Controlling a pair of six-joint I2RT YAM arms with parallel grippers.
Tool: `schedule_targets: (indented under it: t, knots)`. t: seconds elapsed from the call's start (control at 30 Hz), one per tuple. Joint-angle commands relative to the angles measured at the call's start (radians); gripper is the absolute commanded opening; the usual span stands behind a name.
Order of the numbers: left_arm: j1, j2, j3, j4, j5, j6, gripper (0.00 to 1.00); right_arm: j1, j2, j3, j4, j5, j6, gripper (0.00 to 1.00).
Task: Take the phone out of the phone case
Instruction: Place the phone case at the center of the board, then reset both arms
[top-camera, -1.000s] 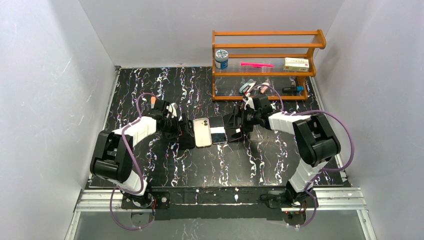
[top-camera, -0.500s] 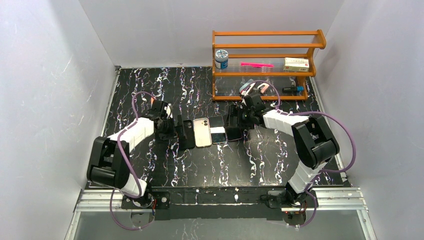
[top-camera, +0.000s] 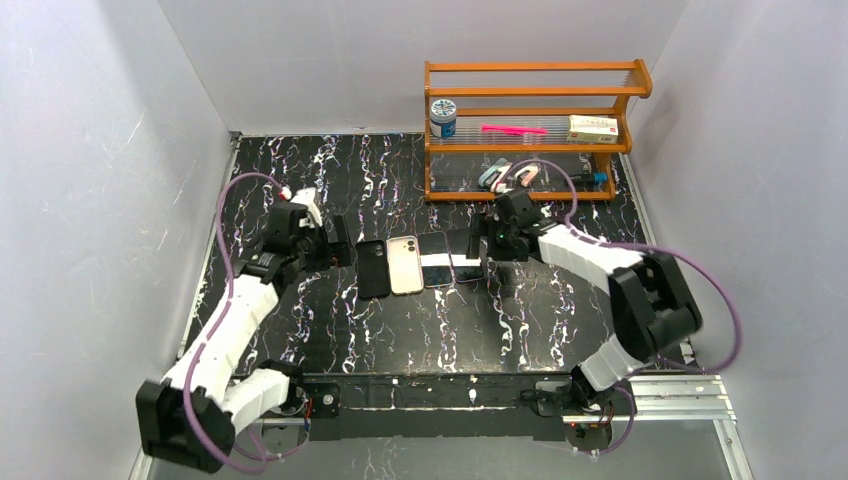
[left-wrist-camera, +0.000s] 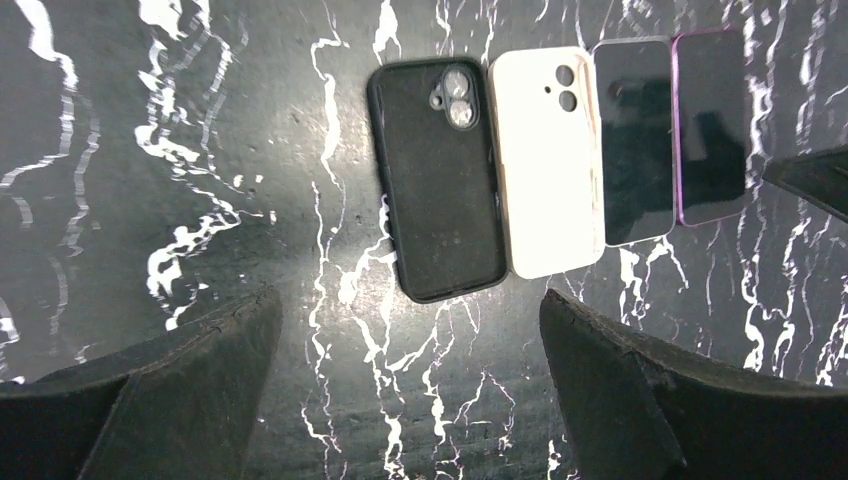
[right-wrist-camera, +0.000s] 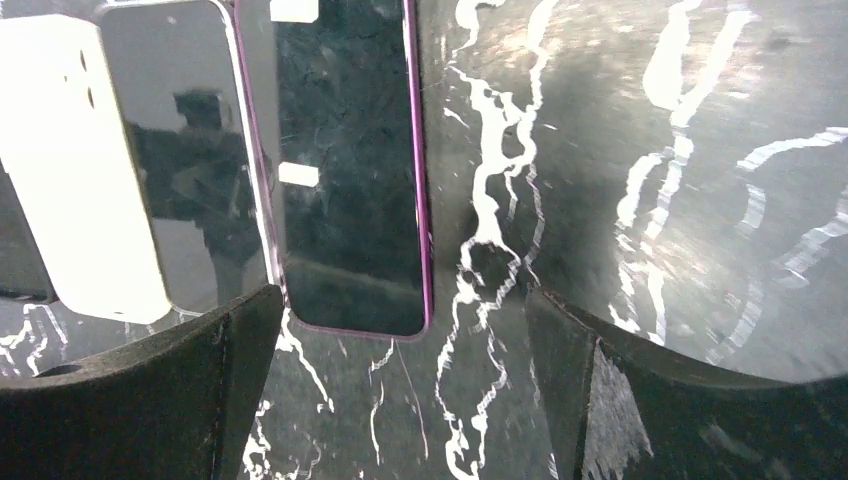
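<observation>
Four flat things lie side by side mid-table. From the left they are a black phone case with a camera cut-out, a white-backed piece with two lens holes, a dark-screened phone, and a purple-edged phone. The left wrist view shows all of them: black case, white piece, dark phone, purple phone. My left gripper is open and empty, just left of the black case. My right gripper is open and empty, over the purple phone's right edge.
A wooden shelf rack stands at the back right, holding a jar, a pink item, a box and small things on its lower shelf. Grey walls close in the left, back and right sides.
My left gripper has drawn back to the left, off the black case, and its arm has stretched out. My right gripper has shifted slightly right beside the purple phone. The four pieces lie as before.
</observation>
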Motion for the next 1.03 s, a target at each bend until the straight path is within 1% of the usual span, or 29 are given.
schedule_targets:
  t: [0.0,0.07,0.13,0.23,0.3,0.37,0.5,0.6,0.77,1.0]
  knots:
    - [-0.006,-0.191,0.058,-0.086,-0.124,-0.011,0.98,-0.006,-0.243,-0.022,-0.020,0.233,0.012,0.99]
    - [-0.006,-0.278,0.109,-0.106,-0.187,-0.017,0.98,-0.006,-0.351,-0.037,-0.024,0.357,0.017,0.99]
    - [-0.007,-0.350,0.163,-0.126,-0.274,-0.015,0.98,-0.006,-0.461,-0.048,-0.036,0.428,-0.014,0.99]
    - [-0.010,-0.383,0.274,-0.192,-0.435,0.001,0.98,-0.006,-0.661,-0.085,-0.017,0.512,-0.075,0.99]
    - [-0.013,-0.386,0.338,-0.240,-0.515,0.005,0.98,-0.006,-0.779,-0.106,-0.006,0.541,-0.120,0.99]
    - [-0.016,-0.398,0.383,-0.270,-0.566,0.013,0.98,-0.006,-0.888,-0.120,0.001,0.559,-0.159,0.99]
    - [-0.023,-0.431,0.415,-0.294,-0.585,0.031,0.98,-0.006,-1.060,-0.146,0.026,0.615,-0.210,0.99]
    - [-0.029,-0.440,0.409,-0.290,-0.603,0.037,0.98,-0.006,-1.134,-0.160,0.012,0.653,-0.232,0.99]
    - [-0.035,-0.452,0.374,-0.264,-0.628,0.039,0.98,-0.007,-1.224,-0.201,0.015,0.671,-0.246,0.99]
    - [-0.039,-0.454,0.353,-0.250,-0.630,0.044,0.98,-0.006,-1.251,-0.233,0.029,0.676,-0.254,0.99]
